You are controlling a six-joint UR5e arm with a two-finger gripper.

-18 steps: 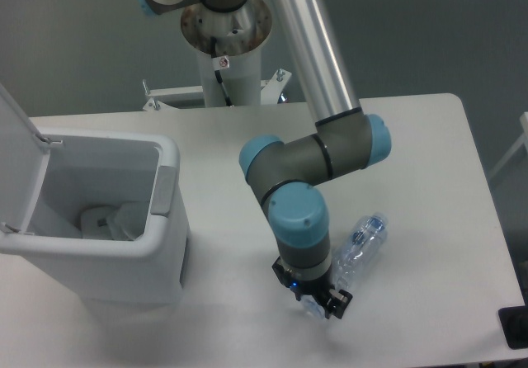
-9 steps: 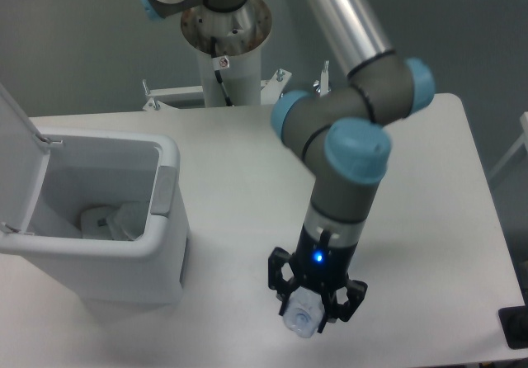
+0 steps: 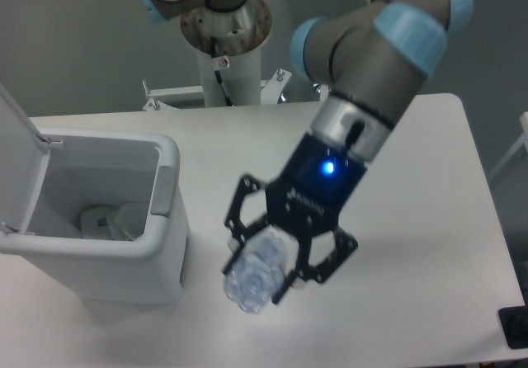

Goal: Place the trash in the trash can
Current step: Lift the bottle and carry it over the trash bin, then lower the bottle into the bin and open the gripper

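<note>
hand [image 3: 266, 274] gripping bottle [image 3: 253, 274], beside trash can [image 3: 169, 219]

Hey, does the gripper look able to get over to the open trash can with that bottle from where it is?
Probably yes. The gripper holds the bottle above the table, the trash can stands just beside it with its lid swung back, and nothing sits between them.

Pale lettering on the black gripper body [image 3: 302, 205] is too blurred to read.
</note>
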